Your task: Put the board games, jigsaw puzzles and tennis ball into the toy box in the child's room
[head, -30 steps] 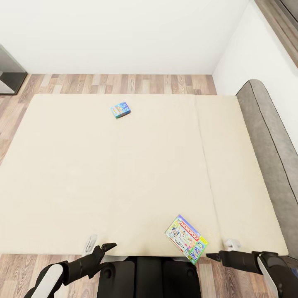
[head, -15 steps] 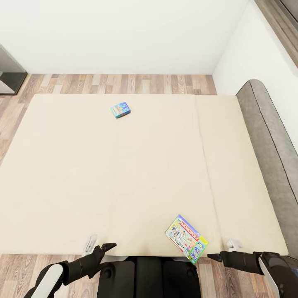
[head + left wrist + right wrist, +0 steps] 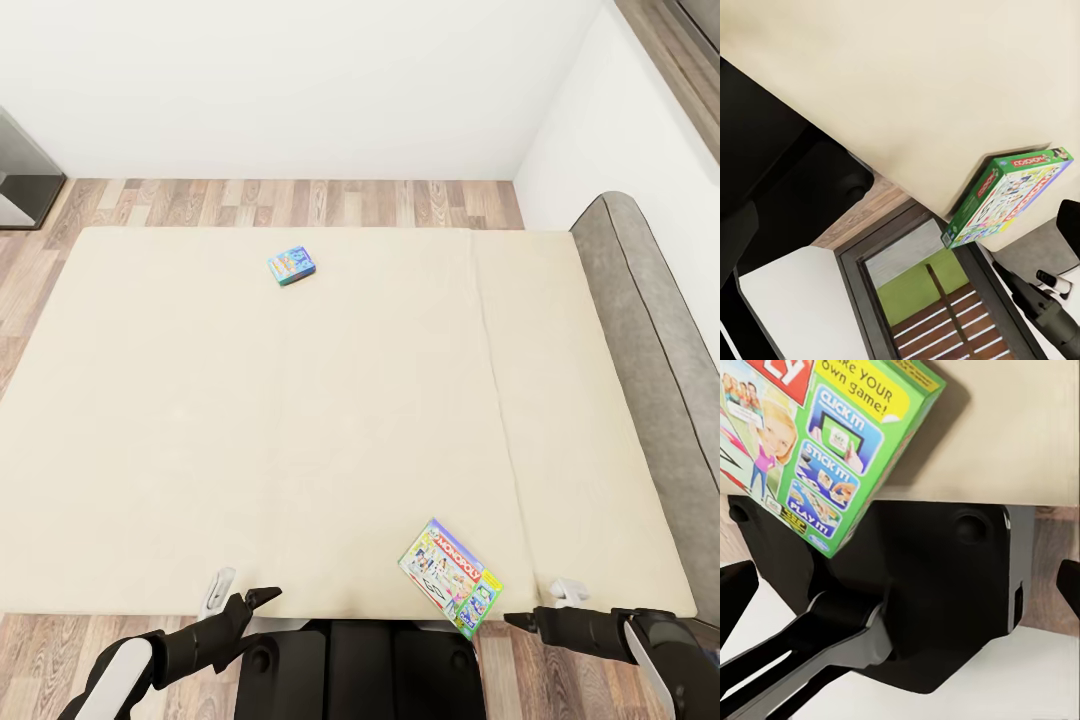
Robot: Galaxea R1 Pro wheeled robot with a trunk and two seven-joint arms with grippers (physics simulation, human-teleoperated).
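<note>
The Monopoly box [image 3: 451, 577] lay on the bed [image 3: 300, 420] at its near edge, toward the near right corner, one corner overhanging that edge; the small game box [image 3: 291, 266] lay well apart from it, near the far edge, left of centre; the headboard [image 3: 650, 340] ran along the bed's right edge; floor [image 3: 300, 203] lay beyond the far edge.

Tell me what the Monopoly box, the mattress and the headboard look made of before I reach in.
Monopoly box: probably printed cardboard, crisp edges and bright graphics with a slight sheen. Mattress: plain matte beige, likely fabric, with one straight seam. Headboard: grey, faintly speckled, rounded and piped, so likely upholstered. These are renders, so that stays a guess.
</note>
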